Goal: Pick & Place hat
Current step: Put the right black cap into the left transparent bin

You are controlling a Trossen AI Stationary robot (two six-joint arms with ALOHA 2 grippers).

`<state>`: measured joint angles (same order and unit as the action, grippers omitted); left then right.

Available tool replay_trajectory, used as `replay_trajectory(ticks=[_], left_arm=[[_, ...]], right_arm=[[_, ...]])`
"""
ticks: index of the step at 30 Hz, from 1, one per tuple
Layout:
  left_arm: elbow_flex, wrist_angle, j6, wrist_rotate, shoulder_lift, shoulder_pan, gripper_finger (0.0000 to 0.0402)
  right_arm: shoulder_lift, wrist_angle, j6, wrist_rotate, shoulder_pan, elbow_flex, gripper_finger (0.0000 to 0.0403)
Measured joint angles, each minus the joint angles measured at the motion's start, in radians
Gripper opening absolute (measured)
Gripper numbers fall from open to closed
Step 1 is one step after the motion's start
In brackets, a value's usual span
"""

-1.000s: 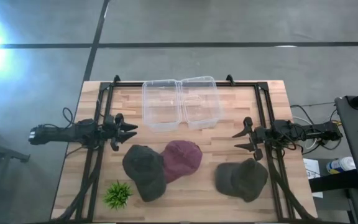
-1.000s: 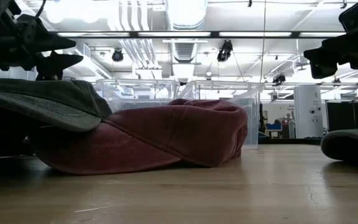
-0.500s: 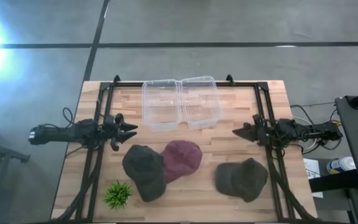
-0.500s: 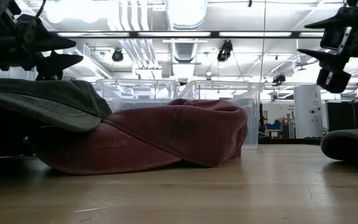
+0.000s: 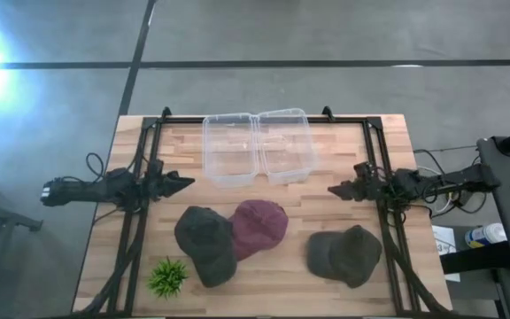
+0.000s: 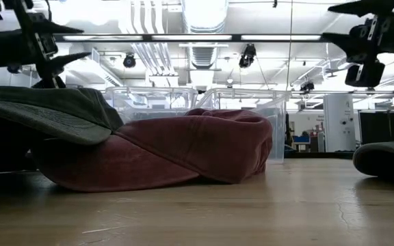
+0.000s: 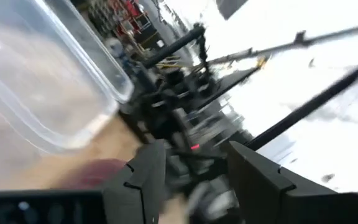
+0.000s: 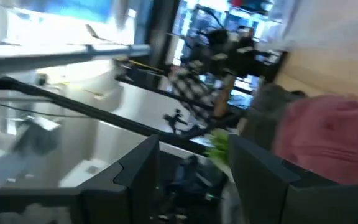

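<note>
Three hats lie on the wooden table [image 5: 96, 257]: a dark green hat [image 5: 206, 244] partly on top of a red hat [image 5: 262, 226], and another dark hat [image 5: 343, 255] off by itself near the right side; a small green plant [image 5: 167, 276] sits just beside the first one. The left gripper [image 5: 180, 182] hangs over the left side with its fingers spread and holding nothing; the right gripper [image 5: 336, 190] hangs over the right side, above the lone dark hat, fingers spread and bare too. Two clear tubs [image 5: 258, 146] sit side by side at the far edge.
</note>
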<state>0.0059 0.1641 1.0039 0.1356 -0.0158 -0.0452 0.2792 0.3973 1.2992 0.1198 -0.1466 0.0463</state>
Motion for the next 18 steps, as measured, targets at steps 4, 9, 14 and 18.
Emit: replay_trajectory(ticks=[4,9,14,18], left_arm=[[0.0,0.002,0.072,0.028,-0.001,0.0,0.0167],[0.0,0.037,0.183,0.207,-0.001,0.0,0.0167],[0.0,0.145,0.195,0.181,-0.004,0.0,0.0167],[0.039,0.136,0.167,0.173,-0.032,0.0,0.0166]], right_arm=[[0.108,0.003,-0.041,0.021,0.001,0.022,0.0185],[0.216,0.058,-0.122,0.106,0.001,0.076,0.0185],[0.332,0.044,-0.097,0.046,0.011,0.167,0.0185],[0.456,-0.161,0.026,-0.092,0.01,0.262,0.0185]])
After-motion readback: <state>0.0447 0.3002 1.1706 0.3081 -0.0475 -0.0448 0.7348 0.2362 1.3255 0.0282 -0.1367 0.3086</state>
